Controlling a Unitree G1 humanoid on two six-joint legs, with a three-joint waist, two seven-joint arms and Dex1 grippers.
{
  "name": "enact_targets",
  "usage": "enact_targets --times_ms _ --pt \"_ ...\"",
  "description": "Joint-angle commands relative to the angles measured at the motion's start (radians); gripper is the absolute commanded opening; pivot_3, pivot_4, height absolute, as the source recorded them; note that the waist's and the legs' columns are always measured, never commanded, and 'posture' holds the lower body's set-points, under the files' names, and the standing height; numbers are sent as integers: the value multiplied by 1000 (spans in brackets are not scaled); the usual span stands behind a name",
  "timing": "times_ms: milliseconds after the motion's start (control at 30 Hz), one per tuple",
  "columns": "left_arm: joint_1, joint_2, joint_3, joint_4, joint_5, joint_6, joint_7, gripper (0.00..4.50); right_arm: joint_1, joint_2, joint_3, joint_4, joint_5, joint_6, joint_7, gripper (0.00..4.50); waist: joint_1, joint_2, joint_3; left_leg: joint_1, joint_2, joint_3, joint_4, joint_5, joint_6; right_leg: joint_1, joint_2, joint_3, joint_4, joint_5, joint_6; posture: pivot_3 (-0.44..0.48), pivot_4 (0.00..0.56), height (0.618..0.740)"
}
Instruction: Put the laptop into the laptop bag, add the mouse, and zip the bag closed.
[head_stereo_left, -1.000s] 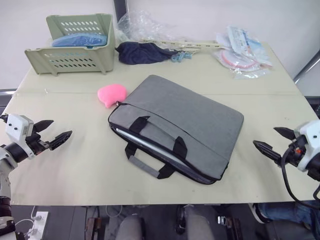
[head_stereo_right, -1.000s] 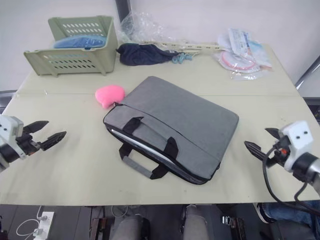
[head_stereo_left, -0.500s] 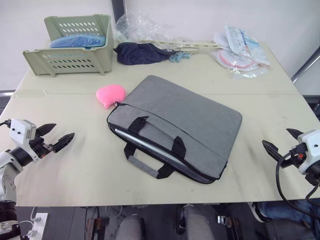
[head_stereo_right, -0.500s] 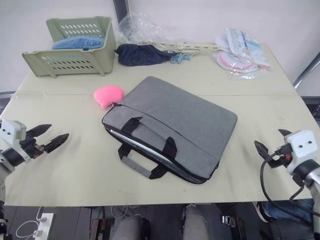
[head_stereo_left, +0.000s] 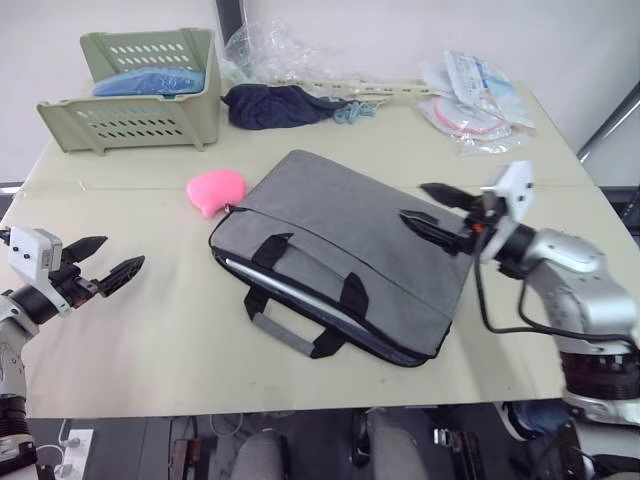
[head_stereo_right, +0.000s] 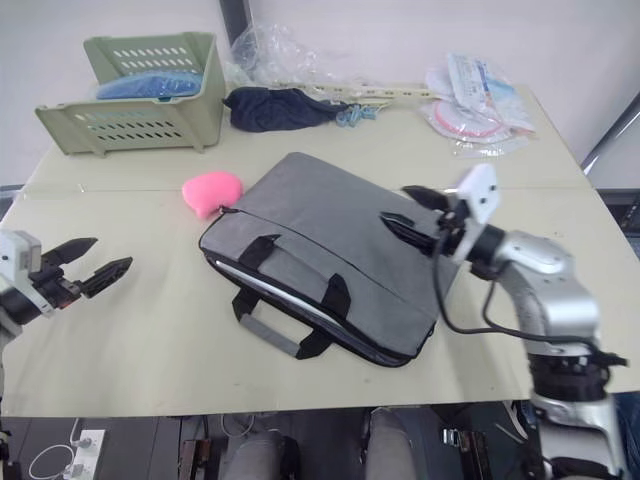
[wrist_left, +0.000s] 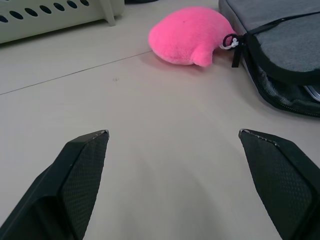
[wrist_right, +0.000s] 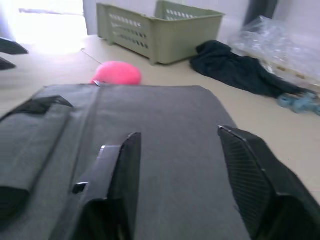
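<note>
The grey laptop bag (head_stereo_left: 350, 240) lies flat in the middle of the table with its handles toward the front edge. Its long zip stands open, and a silver strip of the laptop (head_stereo_left: 285, 290) shows inside. The mouse is out of view. My right gripper (head_stereo_left: 413, 201) is moving well above the bag's far right part, open and empty; the right wrist view shows its fingers (wrist_right: 120, 180) apart over the grey fabric (wrist_right: 165, 125). My left gripper (head_stereo_left: 118, 256) is open above bare table at the front left, well away from the bag.
A pink plush toy (head_stereo_left: 217, 190) lies against the bag's back left corner. A green basket (head_stereo_left: 130, 85) stands at the back left, with a dark cloth (head_stereo_left: 275, 103) beside it. Plastic packets (head_stereo_left: 475, 95) lie at the back right.
My right arm has swung in from the table's right edge to above the bag, and its fingers stand closer together. The left arm has barely moved.
</note>
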Motion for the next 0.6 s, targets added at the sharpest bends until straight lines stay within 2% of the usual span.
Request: enact_targets --times_ms 33,100,133,433,600 --pt "10 1 16 -45 -11 -9 7 4500 -25 46 35 51 -41 -59 -2 965 -2 0 0 0 0 0 0 0 0 0 0 0 0 0 0 0 150 740" --pt "9 0 11 -51 -7 -14 8 4500 -29 80 63 88 -56 -77 7 180 -7 0 0 0 0 0 0 0 0 0 0 0 -1 0 0 0 150 740" --pt "7 -1 8 -54 -8 -12 9 4500 -29 89 73 107 -70 -92 11 78 -8 0 0 0 0 0 0 0 0 0 0 0 0 0 0 0 150 740" --pt "-28 28 -42 -86 -18 46 -36 4500 -5 89 104 94 -111 -99 8 78 -11 1 0 0 0 1 0 0 0 0 0 -1 0 0 0 0 150 740" --pt "-146 27 -113 -111 -85 282 -52 4500 62 42 57 -19 -88 -30 -16 78 -1 1 0 0 0 0 1 0 0 0 0 -1 0 0 0 0 150 740"
